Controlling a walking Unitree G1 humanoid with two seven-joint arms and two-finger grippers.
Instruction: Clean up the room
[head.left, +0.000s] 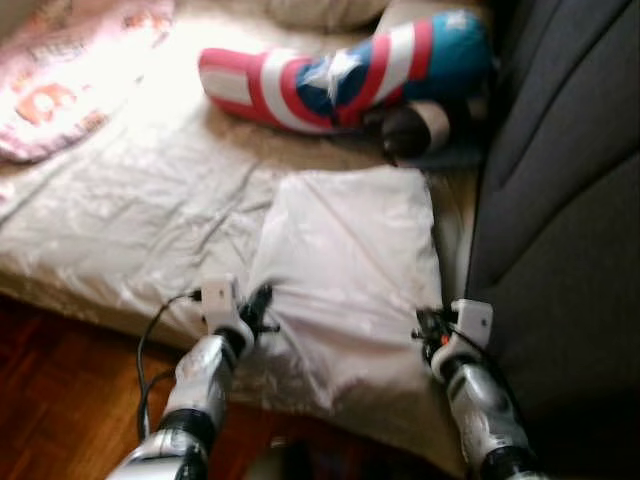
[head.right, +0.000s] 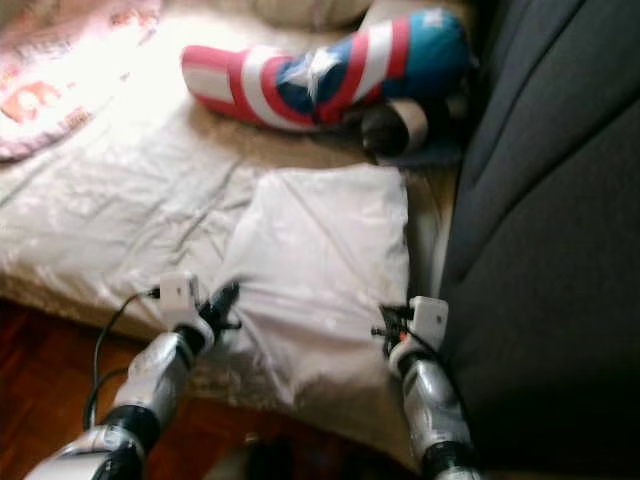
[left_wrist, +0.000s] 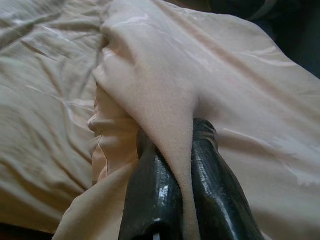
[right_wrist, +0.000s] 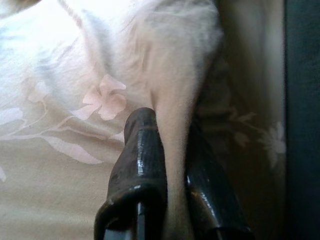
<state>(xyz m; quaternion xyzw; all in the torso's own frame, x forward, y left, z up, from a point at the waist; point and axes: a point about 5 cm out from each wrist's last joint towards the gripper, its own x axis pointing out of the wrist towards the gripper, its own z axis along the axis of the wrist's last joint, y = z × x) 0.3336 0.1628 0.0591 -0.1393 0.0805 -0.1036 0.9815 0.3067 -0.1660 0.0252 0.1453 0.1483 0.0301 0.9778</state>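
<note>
Both grippers, left gripper (head.left: 262, 300) at seven o'clock and right gripper (head.left: 425, 328) at five, pinch the pillow's (head.left: 350, 270) edges; soft, light, slippery fabric, best held by the corners.

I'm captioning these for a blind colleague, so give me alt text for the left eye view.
Both grippers pinch a pale pillow on a bed, the left gripper at its left edge and the right gripper at its right edge. Beyond lies a red, white and blue star-patterned pillow; a dark headboard stands right.
</note>
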